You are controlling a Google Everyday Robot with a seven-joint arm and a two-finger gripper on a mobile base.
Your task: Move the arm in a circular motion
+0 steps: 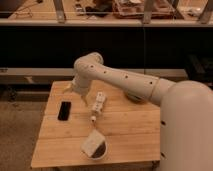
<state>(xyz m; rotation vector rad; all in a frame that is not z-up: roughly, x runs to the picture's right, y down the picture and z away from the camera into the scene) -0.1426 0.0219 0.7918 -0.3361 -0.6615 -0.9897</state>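
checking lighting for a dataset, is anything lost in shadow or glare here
camera view: warm, dim light; the table is fairly evenly lit, while the recess behind it falls to near black. camera view: no harsh glare on the white arm; its gripper's fingers, over the table's far left between the phone and power strip, nearly blend into the wood.
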